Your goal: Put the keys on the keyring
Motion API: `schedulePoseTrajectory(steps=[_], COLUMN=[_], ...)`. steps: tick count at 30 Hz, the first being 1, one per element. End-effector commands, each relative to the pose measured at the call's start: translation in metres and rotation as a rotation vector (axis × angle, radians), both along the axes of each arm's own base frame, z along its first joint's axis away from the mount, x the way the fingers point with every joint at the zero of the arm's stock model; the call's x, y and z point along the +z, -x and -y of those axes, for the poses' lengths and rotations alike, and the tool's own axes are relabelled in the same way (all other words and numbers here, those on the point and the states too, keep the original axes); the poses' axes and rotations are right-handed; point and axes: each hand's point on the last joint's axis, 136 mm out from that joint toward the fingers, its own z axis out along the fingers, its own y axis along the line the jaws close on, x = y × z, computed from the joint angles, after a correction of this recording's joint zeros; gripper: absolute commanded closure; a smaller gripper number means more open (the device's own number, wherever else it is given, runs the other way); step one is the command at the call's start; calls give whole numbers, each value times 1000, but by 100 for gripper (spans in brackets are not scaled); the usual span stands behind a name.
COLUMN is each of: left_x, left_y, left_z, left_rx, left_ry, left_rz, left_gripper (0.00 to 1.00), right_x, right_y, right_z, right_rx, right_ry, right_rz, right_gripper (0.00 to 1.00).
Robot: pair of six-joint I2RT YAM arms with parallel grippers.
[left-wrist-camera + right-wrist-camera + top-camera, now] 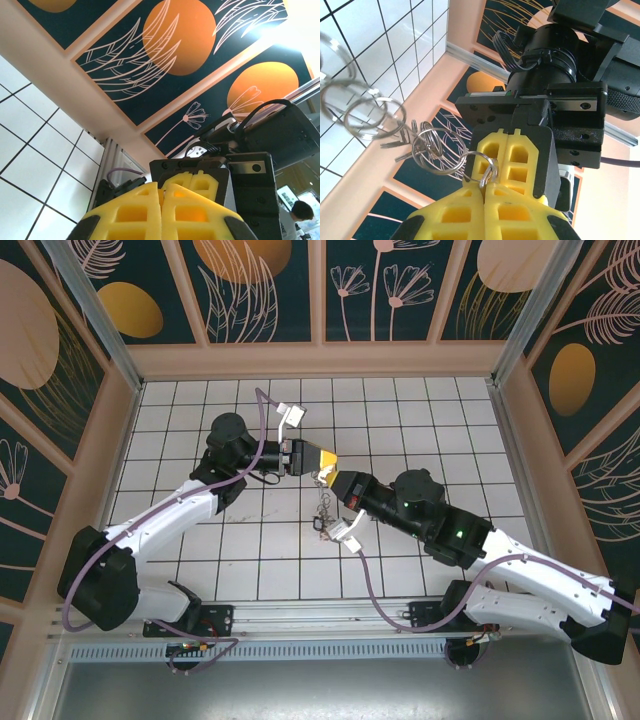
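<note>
Tip to tip, held high.
From above, my left yellow end effector [322, 464] and right yellow end effector [342, 483] meet over the white tiled counter [200, 560], so the small silvery metal keys [323, 512] hang free. Left wrist: my left fingers [135, 210] are squeezed together; holding what, I cannot tell. Right wrist: my right one pinches a loop of the thin wire keyring [432, 156].
</note>
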Motion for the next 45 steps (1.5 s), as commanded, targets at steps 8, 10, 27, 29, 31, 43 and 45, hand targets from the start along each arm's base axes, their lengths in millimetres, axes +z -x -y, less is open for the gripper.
schedulePoseTrajectory(steps=[8,10,27,29,31,43,45], left_x=[23,23,51,52,56,62,59], left_y=[5,2,5,1,-2,-14,-21], left_z=[3,4,-23,-26,-29,-35,-37], left_rx=[-27,-15,228,271,320,460,498], left_ry=[21,4,-25,-34,-20,26,12], left_rz=[131,158,911,987,1059,1181,1156], left_gripper=[100,100,100,100,100,100,100], right_x=[5,5,-13,-9,-2,-26,-31], right_y=[4,4,5,13,21,46,44], right_z=[3,6,32,30,27,17,18], right_rx=[2,-6,-126,-102,-75,97,104], right_ry=[9,16,-141,-232,-364,-775,-842], right_rz=[14,7,-207,-321,-501,-1220,-1268], right_gripper=[87,86,65,62,43,1,1])
